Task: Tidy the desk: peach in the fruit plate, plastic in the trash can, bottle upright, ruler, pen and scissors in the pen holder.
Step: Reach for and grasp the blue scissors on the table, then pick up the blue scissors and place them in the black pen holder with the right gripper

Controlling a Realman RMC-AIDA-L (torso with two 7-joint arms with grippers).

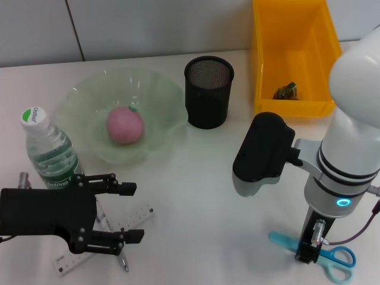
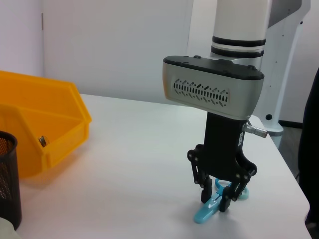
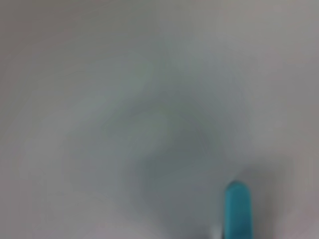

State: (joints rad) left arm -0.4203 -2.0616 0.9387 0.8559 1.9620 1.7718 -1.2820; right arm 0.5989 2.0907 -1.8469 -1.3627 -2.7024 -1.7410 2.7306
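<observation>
Two grippers show. The right gripper [image 2: 216, 199] points straight down at the desk [image 1: 196, 196], and its fingers are closed around the one pair of scissors [image 1: 332, 256], near where the blades meet the blue loops. The scissors lie flat on the desk near the front edge on the right. The left gripper [image 1: 127, 212] hangs low over the front left of the desk with its two fingers spread apart, holding nothing. Under it lie one ruler [image 1: 136, 217] and one pen [image 1: 110, 231], touching each other. One bottle [image 1: 48, 151] stands upright just behind that gripper. Next to the bottle sits one fruit plate [image 1: 160, 95] with one peach [image 1: 125, 126] inside. One pen holder [image 1: 208, 92] stands just beside the plate. One trash can [image 1: 264, 71] sits at the back right, with one small dark thing [image 1: 286, 91] in it.
</observation>
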